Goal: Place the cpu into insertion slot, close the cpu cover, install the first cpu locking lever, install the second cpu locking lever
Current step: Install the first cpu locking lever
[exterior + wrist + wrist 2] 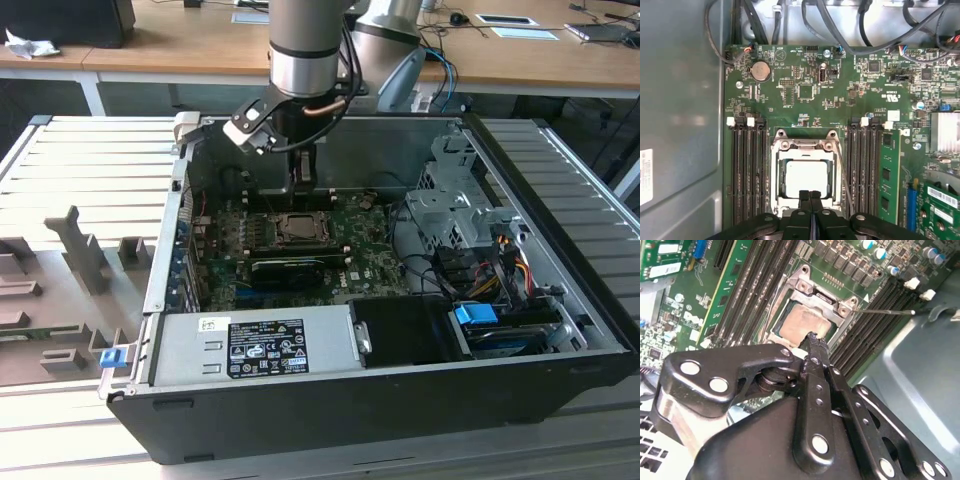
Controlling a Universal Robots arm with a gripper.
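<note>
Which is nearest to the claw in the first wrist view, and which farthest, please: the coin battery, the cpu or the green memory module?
From the claw:
1. cpu: directly ahead of its tips.
2. memory module: off to one side, beyond the black slots.
3. coin battery: at the far end of the board.

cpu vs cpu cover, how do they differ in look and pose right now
The cpu is a solid, plain, pale silvery square; the cpu cover is a darker grey metal frame with a square window. The cpu sits lower, showing through that window; the cpu cover lies over its edges, seemingly closed down. Both are square, metallic and lie flat on the green motherboard.
</note>
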